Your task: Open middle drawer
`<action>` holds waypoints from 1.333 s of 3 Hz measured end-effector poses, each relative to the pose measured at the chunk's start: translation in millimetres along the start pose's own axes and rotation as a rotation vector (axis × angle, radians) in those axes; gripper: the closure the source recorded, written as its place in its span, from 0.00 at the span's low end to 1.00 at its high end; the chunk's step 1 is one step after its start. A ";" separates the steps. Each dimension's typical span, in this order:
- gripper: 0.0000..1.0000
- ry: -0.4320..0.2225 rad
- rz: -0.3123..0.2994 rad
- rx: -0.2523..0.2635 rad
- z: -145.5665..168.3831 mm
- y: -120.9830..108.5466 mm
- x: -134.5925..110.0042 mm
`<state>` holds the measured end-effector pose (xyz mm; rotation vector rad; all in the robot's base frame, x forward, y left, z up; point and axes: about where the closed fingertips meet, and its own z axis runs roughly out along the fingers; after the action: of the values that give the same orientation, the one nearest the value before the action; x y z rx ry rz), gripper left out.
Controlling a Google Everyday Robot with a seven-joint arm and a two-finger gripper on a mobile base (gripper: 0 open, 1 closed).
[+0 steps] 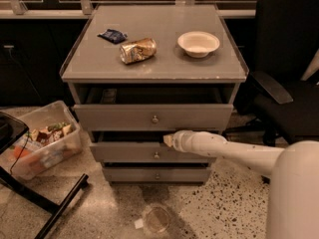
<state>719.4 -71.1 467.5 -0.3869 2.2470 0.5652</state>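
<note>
The grey cabinet (pixel 154 63) has three drawers. The top drawer (pixel 154 117) is pulled out a little. The middle drawer (pixel 129 152) sits below it with a flat grey front and a small round metal knob (pixel 156 156); a dark gap shows along its top edge. My gripper (pixel 168 140) is at the end of the white arm that comes in from the lower right. It sits at the middle drawer's top edge, just above and right of the knob. The bottom drawer (pixel 157 175) is closed.
On the cabinet top lie a crushed can (pixel 138 50), a white bowl (pixel 198 43) and a blue packet (pixel 113 35). A clear bin of snacks (pixel 40 139) stands on the floor at left, a black chair (pixel 286 78) at right, and a plastic cup (pixel 156 219) on the floor in front.
</note>
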 end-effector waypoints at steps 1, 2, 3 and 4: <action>1.00 0.047 0.031 0.016 17.2 -5.9 20.6; 1.00 0.052 0.036 0.017 16.0 -5.2 20.4; 1.00 0.057 0.046 0.023 12.9 -6.1 23.4; 1.00 0.057 0.046 0.023 10.8 -4.9 20.3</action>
<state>714.8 -71.7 444.4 -0.3442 2.3205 0.5579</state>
